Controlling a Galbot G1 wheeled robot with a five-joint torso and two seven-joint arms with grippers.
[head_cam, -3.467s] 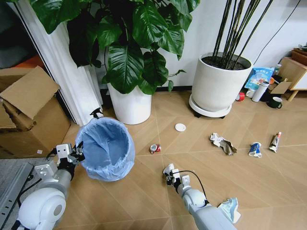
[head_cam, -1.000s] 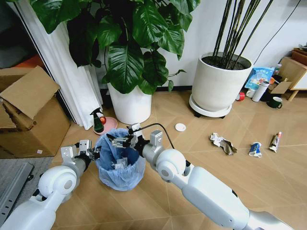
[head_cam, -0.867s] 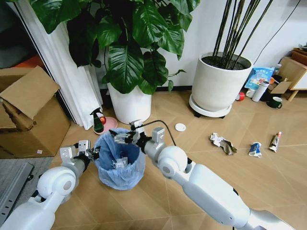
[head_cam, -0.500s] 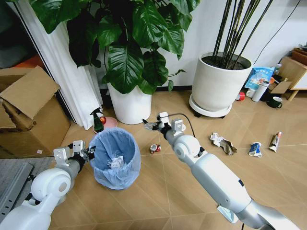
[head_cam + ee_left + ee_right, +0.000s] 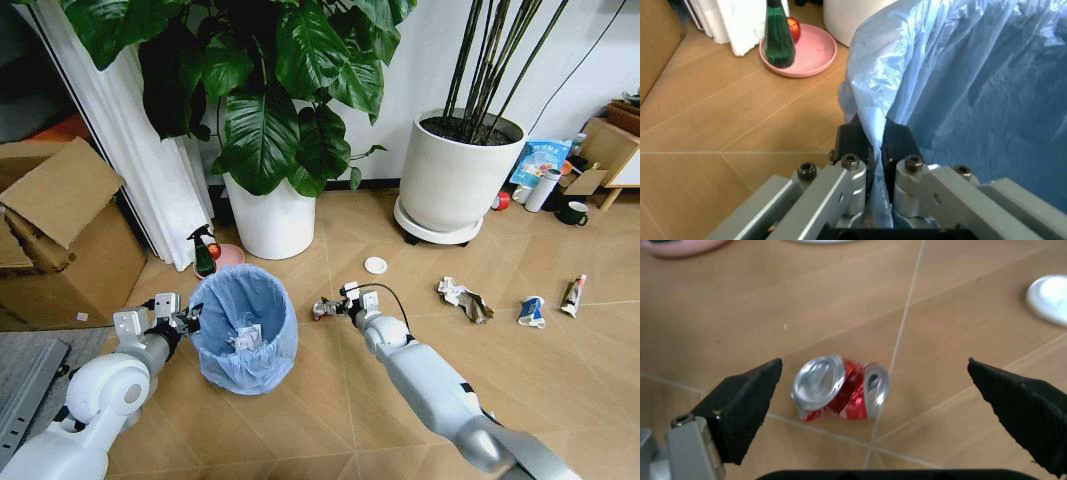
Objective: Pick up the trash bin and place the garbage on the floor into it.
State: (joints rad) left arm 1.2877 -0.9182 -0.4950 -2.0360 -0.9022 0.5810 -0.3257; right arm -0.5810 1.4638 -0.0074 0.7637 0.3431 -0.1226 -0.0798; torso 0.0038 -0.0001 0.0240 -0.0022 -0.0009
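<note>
1. Trash bin (image 5: pixel 244 330): round, lined with a light-blue bag; stands on the floor (image 5: pixel 330 400) in front of the white plant pot (image 5: pixel 272 215); white paper wads inside.
2. Left gripper (image 5: pixel 871 145): at the bin's rim; fingers closed tight on the bag's edge.
3. Right gripper (image 5: pixel 873 390): low over the floor; fingers spread wide, holding nothing; crushed red can (image 5: pixel 840 388) lies between them, untouched.
4. Garbage on the floor: white disc lid (image 5: pixel 376 265) near the can; crumpled paper (image 5: pixel 463 300), blue-white wrapper (image 5: pixel 532 312) and tube (image 5: pixel 573 296) well apart toward the right.
5. Green spray bottle (image 5: pixel 779 37): upright on a pink dish (image 5: pixel 810 52) beside the bin.
</note>
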